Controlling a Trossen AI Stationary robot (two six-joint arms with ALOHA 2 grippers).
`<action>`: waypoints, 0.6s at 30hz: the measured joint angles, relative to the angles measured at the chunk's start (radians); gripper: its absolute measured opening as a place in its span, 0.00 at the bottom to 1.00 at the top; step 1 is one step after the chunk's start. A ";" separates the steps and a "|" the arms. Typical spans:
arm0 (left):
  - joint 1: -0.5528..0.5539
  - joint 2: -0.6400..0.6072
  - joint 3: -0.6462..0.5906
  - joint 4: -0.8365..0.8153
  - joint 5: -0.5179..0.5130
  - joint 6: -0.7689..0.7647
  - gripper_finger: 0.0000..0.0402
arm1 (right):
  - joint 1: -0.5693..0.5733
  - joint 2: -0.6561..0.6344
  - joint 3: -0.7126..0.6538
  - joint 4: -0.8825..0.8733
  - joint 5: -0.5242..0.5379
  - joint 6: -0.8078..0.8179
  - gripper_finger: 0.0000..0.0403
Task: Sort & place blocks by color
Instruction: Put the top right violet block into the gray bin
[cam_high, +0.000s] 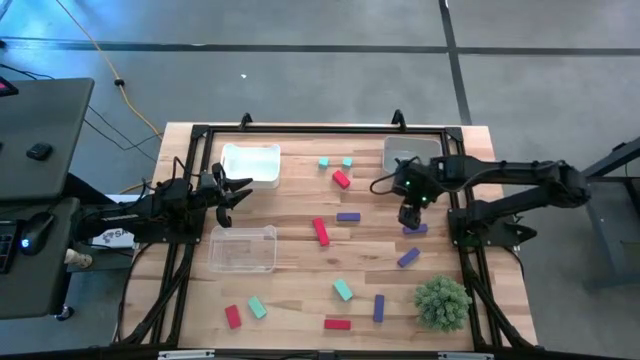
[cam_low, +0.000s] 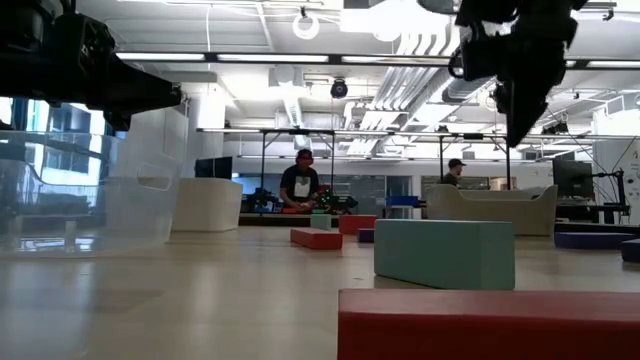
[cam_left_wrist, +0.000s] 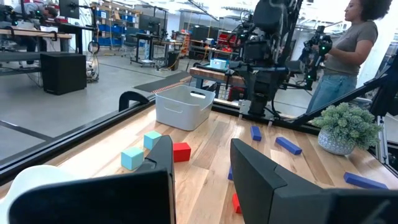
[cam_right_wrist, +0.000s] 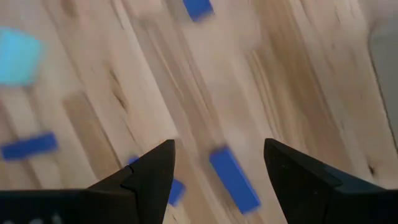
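The right gripper (cam_high: 409, 218) is seen with its fingers wide apart and nothing between them, hung over the right half of the table (cam_high: 300, 290). A purple block (cam_right_wrist: 234, 180) is shown by the right wrist view lying on the wood just beyond the gap between the fingers, apart from both; from above, that same block (cam_high: 415, 229) is in plain sight too, close by the gripper's fingertips. The height can only be read from the low view, where the gripper (cam_low: 520, 120) is well clear of the tabletop.

The left gripper (cam_high: 232, 195) is held between the two trays at the left edge, fingers partly apart, and nothing is seen clamped in them. The white tray (cam_high: 251, 163) sits toward the far left corner, the clear tray (cam_high: 243, 248) nearer the middle of the left side.

The rest of the blocks are scattered: two teal ones (cam_high: 335, 162) and a red one (cam_high: 341, 179) near the far edge, a red (cam_high: 321, 232) and a purple (cam_high: 348, 216) mid-table, more along the near edge. A third tray (cam_high: 398, 152) is by the far right corner, a plant (cam_high: 442, 303) at the near right corner. People beyond the table are caught by the left wrist view and the low view.
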 joint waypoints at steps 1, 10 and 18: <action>0.000 0.000 0.000 0.000 0.000 0.000 0.19 | 0.000 0.018 0.002 -0.021 0.000 -0.014 0.59; 0.000 0.000 0.000 0.000 0.000 0.000 0.19 | 0.001 0.175 0.003 -0.108 -0.042 -0.151 0.59; 0.000 0.000 0.000 0.000 0.000 0.000 0.19 | 0.081 0.260 0.003 -0.156 -0.033 -0.221 0.59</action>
